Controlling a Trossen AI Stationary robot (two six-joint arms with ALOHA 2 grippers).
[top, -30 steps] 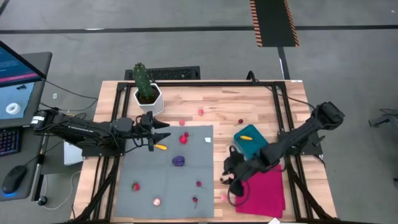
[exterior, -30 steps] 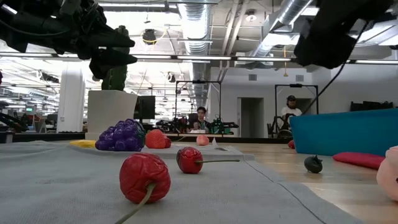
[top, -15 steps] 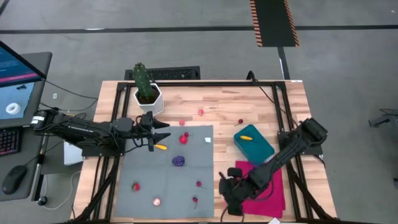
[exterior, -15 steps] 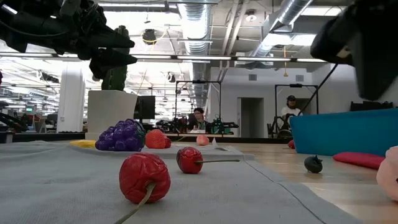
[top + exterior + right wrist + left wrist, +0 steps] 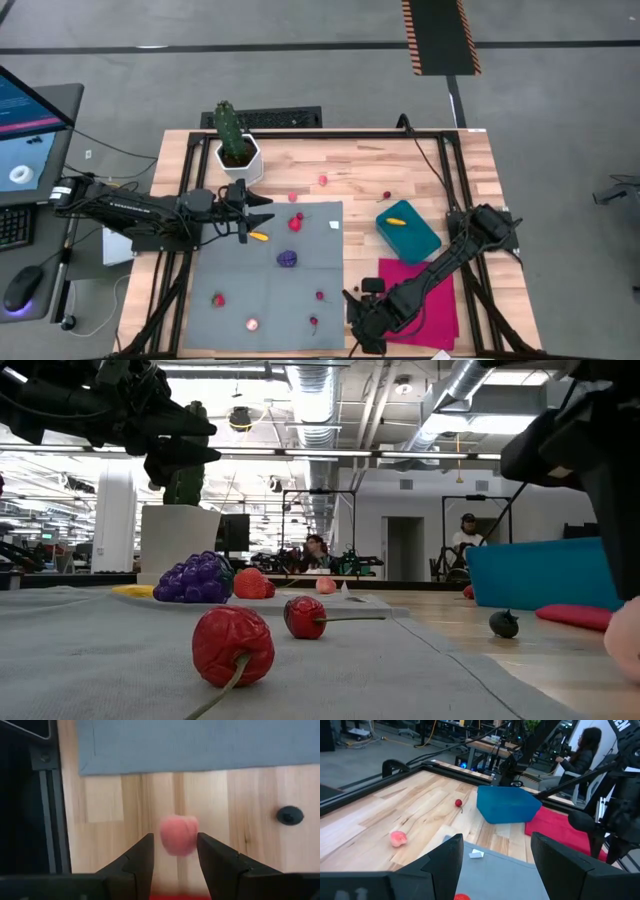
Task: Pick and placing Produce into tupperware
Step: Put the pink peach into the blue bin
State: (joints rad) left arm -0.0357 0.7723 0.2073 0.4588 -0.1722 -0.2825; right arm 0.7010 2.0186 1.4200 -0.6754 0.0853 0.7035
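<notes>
Pink fruit [image 5: 178, 835] sits on bare wood between my right gripper's [image 5: 173, 854] fingers [image 5: 141, 857] — jaws part open, a gap either side of it, nothing gripped yet. From above, that right gripper [image 5: 362, 318] is low at the near edge of the table [image 5: 420, 170], between the grey mat [image 5: 270, 290] and the magenta cloth [image 5: 430, 300]. A small dark blueberry [image 5: 290, 815] lies on the wood near the fruit. Teal tub [image 5: 408, 229] stands on the wood just beyond the cloth, with a yellow piece [image 5: 396, 221] inside it. My left gripper [image 5: 262, 212] hangs above the mat's far left corner, fingers [image 5: 445, 862] spread wide, holding nothing. On the mat: purple grapes [image 5: 288, 259], a yellow piece [image 5: 259, 237] close under the left gripper, red pieces [image 5: 296, 222] near the far edge, a strawberry [image 5: 218, 298], two cherries [image 5: 319, 295] and a pink piece [image 5: 253, 324] toward the near edge. More small red and pink pieces [image 5: 323, 180] rest on the wood past the mat. Cactus [image 5: 229, 128] in its white pot [image 5: 240, 161] stands at the far left corner. Across the room a person [image 5: 467, 535] sits at a desk.
</notes>
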